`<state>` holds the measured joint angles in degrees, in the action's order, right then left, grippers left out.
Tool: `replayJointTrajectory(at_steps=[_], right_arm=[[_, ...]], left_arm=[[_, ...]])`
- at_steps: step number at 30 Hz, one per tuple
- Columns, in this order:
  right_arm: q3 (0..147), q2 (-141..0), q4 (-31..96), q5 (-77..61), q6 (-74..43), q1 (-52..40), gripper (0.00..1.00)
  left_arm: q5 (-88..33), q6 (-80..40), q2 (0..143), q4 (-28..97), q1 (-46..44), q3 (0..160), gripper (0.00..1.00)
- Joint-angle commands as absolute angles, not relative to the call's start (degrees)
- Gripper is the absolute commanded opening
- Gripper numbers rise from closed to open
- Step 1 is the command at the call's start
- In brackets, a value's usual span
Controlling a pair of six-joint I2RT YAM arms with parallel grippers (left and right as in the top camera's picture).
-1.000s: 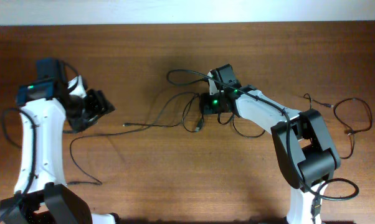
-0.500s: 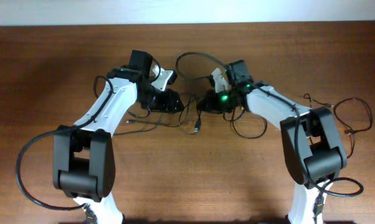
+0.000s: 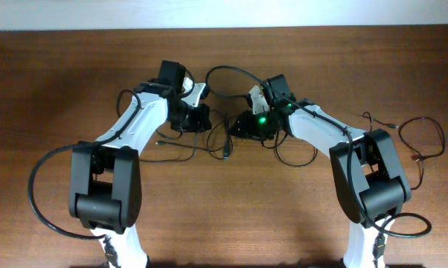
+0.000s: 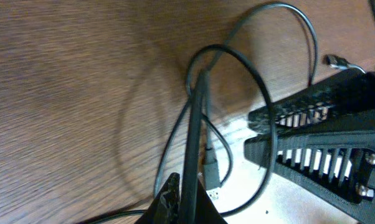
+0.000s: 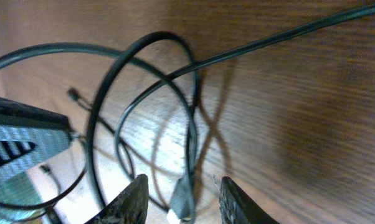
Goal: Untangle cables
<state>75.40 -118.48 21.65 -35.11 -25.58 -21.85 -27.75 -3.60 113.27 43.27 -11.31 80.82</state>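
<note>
The cables (image 3: 222,138) lie as thin black loops on the wood between my two grippers. In the overhead view my left gripper (image 3: 205,119) is at the tangle's left edge and my right gripper (image 3: 240,127) at its right edge. In the left wrist view the left gripper (image 4: 190,204) is shut on one black cable strand (image 4: 197,134) that runs up into a loop (image 4: 263,93). In the right wrist view the right gripper (image 5: 184,190) is open. A cable's plug end (image 5: 182,199) hangs between its fingers, touching neither.
Another thin cable (image 3: 423,138) lies in loose loops near the right table edge. Thick black arm cables curve by the left base (image 3: 36,195) and the right base (image 3: 407,226). The right gripper's ribbed fingers (image 4: 318,155) fill the right of the left wrist view.
My left arm swung from the table's left side into the middle and its jaws closed on a cable strand. My right gripper opened and shifted slightly left.
</note>
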Motion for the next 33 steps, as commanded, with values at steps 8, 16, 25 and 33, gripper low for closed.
replayJointTrajectory(at_steps=[8, 16, 25, 33], right_arm=[[75.31, -117.75, 20.60, -14.31, -25.80, -29.23, 0.41], [75.31, -117.75, 27.86, -20.05, -27.53, -26.17, 0.42], [75.11, -117.82, 30.63, -18.55, -31.77, -26.28, 0.63], [75.11, -117.82, 23.38, -52.42, -18.06, -25.76, 0.83]], left_arm=[[-27.64, -5.50, 113.69, 43.07, -11.46, 81.36, 0.05], [-76.40, 21.74, 112.90, 47.42, 0.67, 81.38, 0.00], [-83.15, 38.61, 112.92, 59.27, 10.11, 81.36, 0.00], [-83.20, 37.54, 112.92, 59.22, 7.33, 81.36, 0.03]])
